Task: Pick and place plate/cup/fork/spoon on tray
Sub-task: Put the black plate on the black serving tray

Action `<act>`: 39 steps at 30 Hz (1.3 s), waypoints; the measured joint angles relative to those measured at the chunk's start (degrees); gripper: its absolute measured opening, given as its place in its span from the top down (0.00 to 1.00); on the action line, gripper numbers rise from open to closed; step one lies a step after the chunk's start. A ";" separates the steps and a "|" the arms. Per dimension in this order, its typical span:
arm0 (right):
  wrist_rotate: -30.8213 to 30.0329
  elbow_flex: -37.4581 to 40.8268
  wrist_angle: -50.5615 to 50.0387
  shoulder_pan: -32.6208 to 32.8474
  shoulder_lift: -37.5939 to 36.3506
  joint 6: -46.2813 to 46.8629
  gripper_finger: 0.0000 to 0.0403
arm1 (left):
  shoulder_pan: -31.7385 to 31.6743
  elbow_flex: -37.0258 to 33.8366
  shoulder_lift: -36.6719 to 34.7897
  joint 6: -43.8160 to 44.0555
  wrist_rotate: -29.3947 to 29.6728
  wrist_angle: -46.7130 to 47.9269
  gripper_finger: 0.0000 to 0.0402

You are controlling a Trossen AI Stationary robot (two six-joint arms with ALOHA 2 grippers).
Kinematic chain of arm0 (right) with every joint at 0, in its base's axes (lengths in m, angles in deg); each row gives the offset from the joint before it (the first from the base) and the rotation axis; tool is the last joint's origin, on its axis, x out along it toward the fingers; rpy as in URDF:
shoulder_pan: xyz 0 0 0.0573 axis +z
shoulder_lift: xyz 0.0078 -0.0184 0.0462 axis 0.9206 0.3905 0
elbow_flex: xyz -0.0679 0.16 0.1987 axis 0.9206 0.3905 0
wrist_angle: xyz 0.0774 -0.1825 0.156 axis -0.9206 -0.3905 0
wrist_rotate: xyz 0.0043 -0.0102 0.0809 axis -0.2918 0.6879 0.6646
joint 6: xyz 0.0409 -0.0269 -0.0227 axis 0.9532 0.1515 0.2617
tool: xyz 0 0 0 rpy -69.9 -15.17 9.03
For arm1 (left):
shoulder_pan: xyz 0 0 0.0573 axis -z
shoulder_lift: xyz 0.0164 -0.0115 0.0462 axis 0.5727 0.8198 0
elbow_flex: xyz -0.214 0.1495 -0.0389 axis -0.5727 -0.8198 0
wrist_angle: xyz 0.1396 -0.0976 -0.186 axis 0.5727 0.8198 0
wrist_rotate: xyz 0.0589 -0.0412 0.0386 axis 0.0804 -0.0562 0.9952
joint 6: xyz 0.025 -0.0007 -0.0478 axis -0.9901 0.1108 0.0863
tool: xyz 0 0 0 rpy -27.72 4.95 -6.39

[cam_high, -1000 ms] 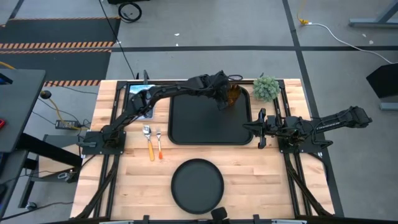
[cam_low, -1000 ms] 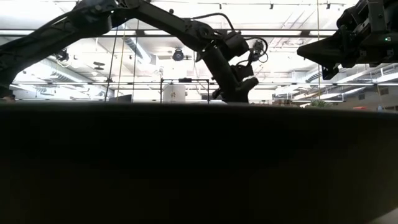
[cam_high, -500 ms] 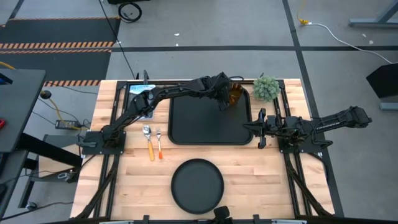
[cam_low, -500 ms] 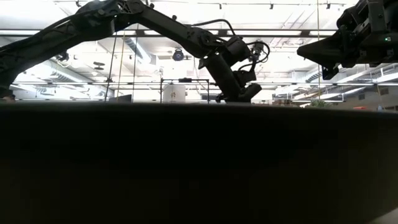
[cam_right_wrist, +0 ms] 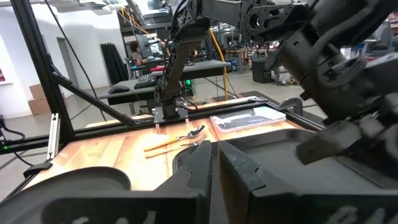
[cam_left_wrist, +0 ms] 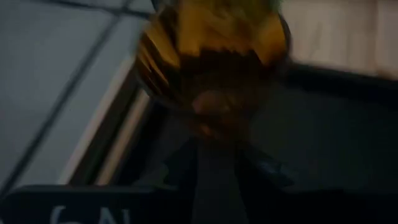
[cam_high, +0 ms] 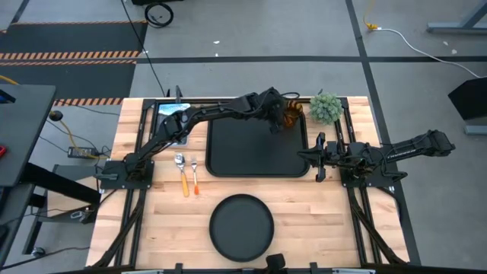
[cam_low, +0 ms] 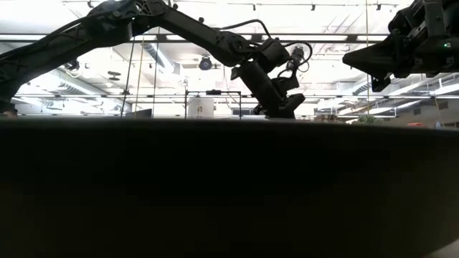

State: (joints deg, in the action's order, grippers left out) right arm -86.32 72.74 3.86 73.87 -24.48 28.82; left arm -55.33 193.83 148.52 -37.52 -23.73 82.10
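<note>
The cup, a small translucent amber tumbler, looks light, stiff and ribbed, so it would likely slip under a loose pinch or tip if nudged near its rim; a hold across the side wall, around mid-height, seems safest. In the high view it sits at the far right corner of the tray, just beside the small potted plant, and whether it rests on the tray floor or hangs just above it cannot be told. The left gripper is right at the cup, and in the left wrist view the cup fills the space just ahead of the dark fingers, which seem to lie on either side of it; whether they pinch it or stand apart from it cannot be told. The right gripper waits at the tray's right edge with its fingers pressed nearly together, holding nothing.
</note>
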 joint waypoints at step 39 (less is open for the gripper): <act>-0.02 0.00 0.00 0.00 0.00 0.00 0.92 | 40.76 -7.63 -14.85 4.23 4.83 58.29 0.73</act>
State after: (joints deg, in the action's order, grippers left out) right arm -86.34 72.74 3.86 73.87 -24.48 28.83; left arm -14.57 186.20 133.66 -33.30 -18.90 140.39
